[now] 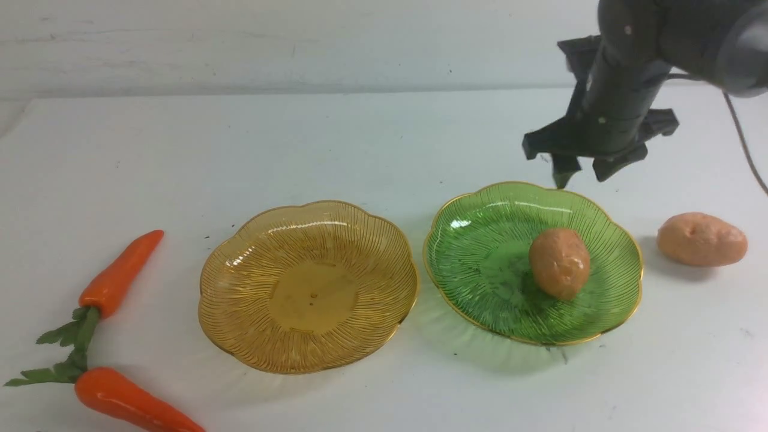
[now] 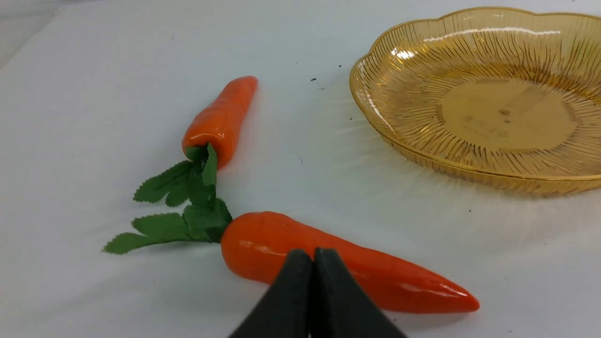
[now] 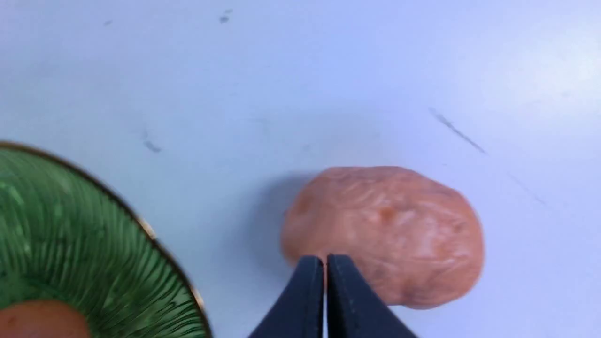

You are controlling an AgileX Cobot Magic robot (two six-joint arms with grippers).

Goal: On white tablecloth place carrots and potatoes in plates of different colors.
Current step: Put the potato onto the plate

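On the white tablecloth (image 1: 384,150) stand an amber plate (image 1: 309,288), which holds nothing, and a green plate (image 1: 480,258) with one potato (image 1: 559,263) in it. The other potato (image 1: 701,239) lies on the cloth to the right of the green plate. Two carrots (image 1: 120,273) (image 1: 135,402) lie at the left, their green tops meeting. My right gripper (image 1: 565,175) hangs shut and empty above the green plate's far rim; in its wrist view its tips (image 3: 325,259) sit over the loose potato (image 3: 389,225). My left gripper (image 2: 312,253) is shut and empty above the nearer carrot (image 2: 347,263).
A pale wall runs behind the table's far edge. Small dark specks dot the cloth. The right arm's cable (image 1: 744,144) hangs at the far right. The amber plate (image 2: 493,98) lies to the right of the carrots.
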